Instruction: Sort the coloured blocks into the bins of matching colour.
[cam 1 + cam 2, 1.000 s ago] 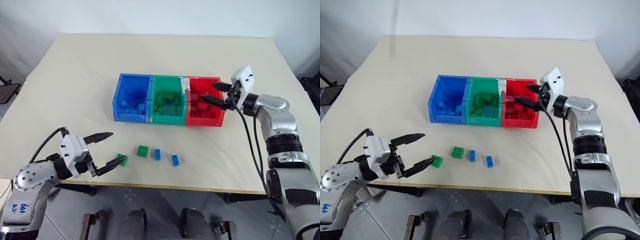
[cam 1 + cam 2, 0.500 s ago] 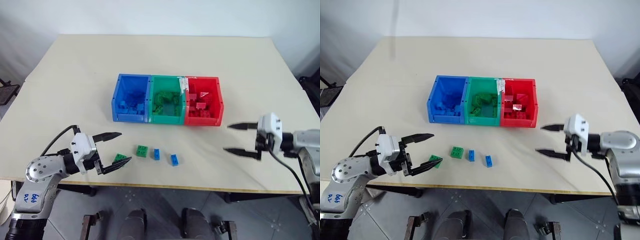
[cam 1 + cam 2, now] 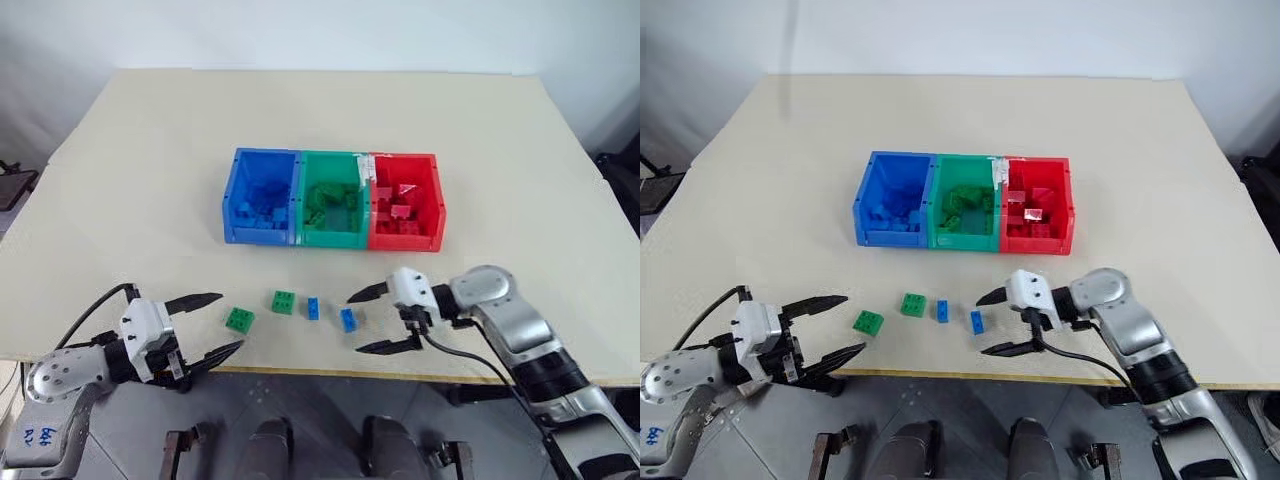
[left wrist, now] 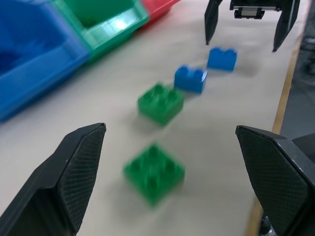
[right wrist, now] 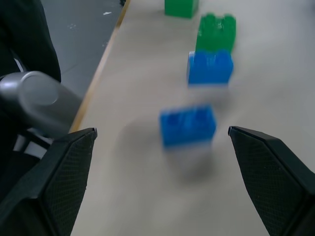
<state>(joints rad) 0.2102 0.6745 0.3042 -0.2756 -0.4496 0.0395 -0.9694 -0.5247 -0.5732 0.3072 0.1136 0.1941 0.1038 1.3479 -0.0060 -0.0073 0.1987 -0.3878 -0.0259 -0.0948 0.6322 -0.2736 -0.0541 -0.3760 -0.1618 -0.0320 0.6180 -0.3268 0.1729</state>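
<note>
A wide cream counter (image 3: 150, 180) carries everything. Near its middle stand three joined open boxes in a row: a blue bin (image 3: 262, 196) on the left, a green bin (image 3: 335, 200) in the centre, and a red bin (image 3: 406, 202) on the right. Each holds a heap of bricks of its own colour; the heaps are too jumbled to count.

Near the front edge lie four small studded bricks in a loose line. From left to right: a square green brick (image 3: 240, 320), a second green brick (image 3: 284, 302), a narrow blue brick (image 3: 313, 308), and another blue brick (image 3: 348, 320).

The left gripper (image 3: 211, 324) sits at the front left corner with its jaws spread wide, empty, pointing at the nearest green brick without touching it. The right gripper (image 3: 372, 319) comes in from the right, jaws spread and empty, just beside the rightmost blue brick. In the wrist views the bricks are blurred, so their studs are hard to make out.
</note>
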